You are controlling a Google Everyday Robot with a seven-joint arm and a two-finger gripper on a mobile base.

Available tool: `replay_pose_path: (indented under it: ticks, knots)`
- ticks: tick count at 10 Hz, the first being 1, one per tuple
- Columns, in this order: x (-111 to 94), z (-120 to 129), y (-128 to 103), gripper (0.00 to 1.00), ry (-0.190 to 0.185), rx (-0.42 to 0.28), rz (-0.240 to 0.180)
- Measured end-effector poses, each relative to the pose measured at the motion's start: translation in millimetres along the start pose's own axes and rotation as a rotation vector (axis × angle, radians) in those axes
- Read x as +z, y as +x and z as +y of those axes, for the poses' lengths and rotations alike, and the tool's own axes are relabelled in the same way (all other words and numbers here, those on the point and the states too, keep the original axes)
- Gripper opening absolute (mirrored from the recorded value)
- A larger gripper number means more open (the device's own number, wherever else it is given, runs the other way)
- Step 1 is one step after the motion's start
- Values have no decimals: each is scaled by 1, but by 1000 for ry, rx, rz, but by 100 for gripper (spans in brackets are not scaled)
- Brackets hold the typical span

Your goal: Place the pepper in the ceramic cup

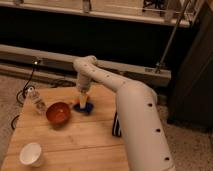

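The pepper (82, 98) is a small orange-yellow piece lying on the table just behind a flat blue object (86, 107) near the middle of the wooden table (80, 142). My gripper (82, 102) points straight down over the blue object, in front of the pepper, at the end of the white arm that reaches in from the lower right. Its jaws stand open, and I cannot tell whether they touch the pepper. The ceramic cup (31, 153) is white and round, standing alone at the table's front left corner, far from the gripper.
A red-orange bowl (58, 113) sits just left of the blue object. A small clear bottle (36, 100) stands near the left edge. A dark flat object (116, 125) lies half hidden by the arm. Cables hang off the left side.
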Motion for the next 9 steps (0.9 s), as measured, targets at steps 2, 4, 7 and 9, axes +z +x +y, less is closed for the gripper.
replay_pose_path:
  ticks: [2, 4, 7, 9]
  knots:
    - [0, 0, -2, 80, -1, 3, -1]
    - [0, 0, -1, 80, 0, 2, -1]
    - [1, 0, 1, 80, -10, -24, 1]
    - [8, -6, 17, 80, -33, -98, 15]
